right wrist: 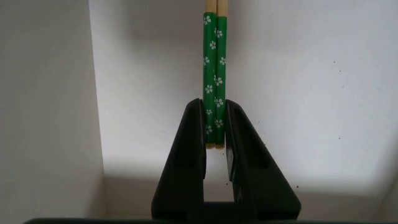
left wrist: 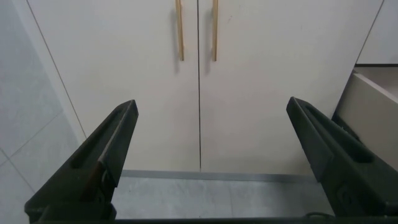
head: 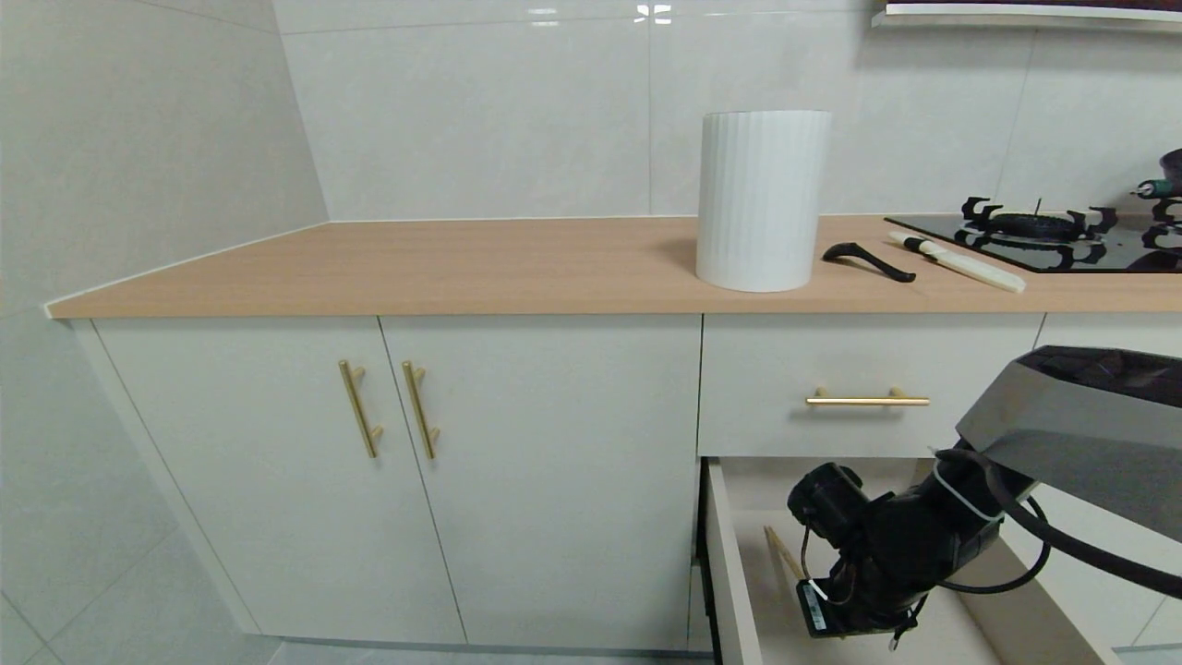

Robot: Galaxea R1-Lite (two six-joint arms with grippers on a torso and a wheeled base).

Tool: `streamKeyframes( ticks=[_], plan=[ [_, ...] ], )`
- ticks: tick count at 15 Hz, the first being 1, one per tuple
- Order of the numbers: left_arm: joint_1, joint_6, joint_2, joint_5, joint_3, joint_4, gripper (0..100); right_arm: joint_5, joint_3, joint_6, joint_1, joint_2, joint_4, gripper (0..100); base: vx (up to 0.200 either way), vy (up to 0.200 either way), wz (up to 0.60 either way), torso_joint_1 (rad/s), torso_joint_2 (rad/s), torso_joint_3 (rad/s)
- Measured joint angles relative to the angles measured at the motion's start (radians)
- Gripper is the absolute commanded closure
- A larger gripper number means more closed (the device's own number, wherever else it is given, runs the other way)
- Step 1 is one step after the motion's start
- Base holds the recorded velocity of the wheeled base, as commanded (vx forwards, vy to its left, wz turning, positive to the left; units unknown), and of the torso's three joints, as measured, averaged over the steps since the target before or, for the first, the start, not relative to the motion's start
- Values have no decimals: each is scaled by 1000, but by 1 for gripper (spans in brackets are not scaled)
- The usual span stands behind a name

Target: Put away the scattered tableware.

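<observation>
Down in the open drawer (head: 729, 573), directly below the white ribbed container (head: 760, 199), the right pincer (right wrist: 215, 111) is clenched on a pair of chopsticks (right wrist: 215, 62). They have green bands with small white flowers and plain wooden ends. Both sticks lie side by side between the jaws, gripped close to one end, and the rest reaches out ahead over the drawer's pale floor. I cannot tell whether they touch that floor.

Left of the container and lower down, the left pincer (left wrist: 211, 109) hangs released, with its jaws spread wide. It faces the double cabinet doors (head: 277, 462) with their upright gold handles (head: 360, 408).

From here I cannot see inside the container, which stands upright on the wooden bench (head: 462, 263). Just right of it lies a black curved utensil (head: 868, 259), and a cream knife (head: 960, 262) lies a little further right. Beyond those, a black hob (head: 1034, 235) is set into the bench. A closed drawer front (head: 868, 369) with a gold bar handle sits between the container and the open drawer. Pale glossy tiles (head: 480, 111) cover the wall behind the container.
</observation>
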Motion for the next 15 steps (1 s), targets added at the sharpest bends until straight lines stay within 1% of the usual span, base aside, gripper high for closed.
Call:
streamKeyframes(
  ticks=[6, 7, 15],
  plan=[
    [0, 0, 0, 0, 0, 0, 0, -1, 2, 0, 1, 0, 0, 100, 0, 0, 0, 0, 0, 0],
    [0, 0, 0, 0, 0, 0, 0, -1, 2, 0, 1, 0, 0, 0, 0, 0, 0, 0, 0, 0],
    [0, 0, 0, 0, 0, 0, 0, -1, 2, 0, 2, 1, 0, 0, 0, 0, 0, 0, 0, 0]
  ],
)
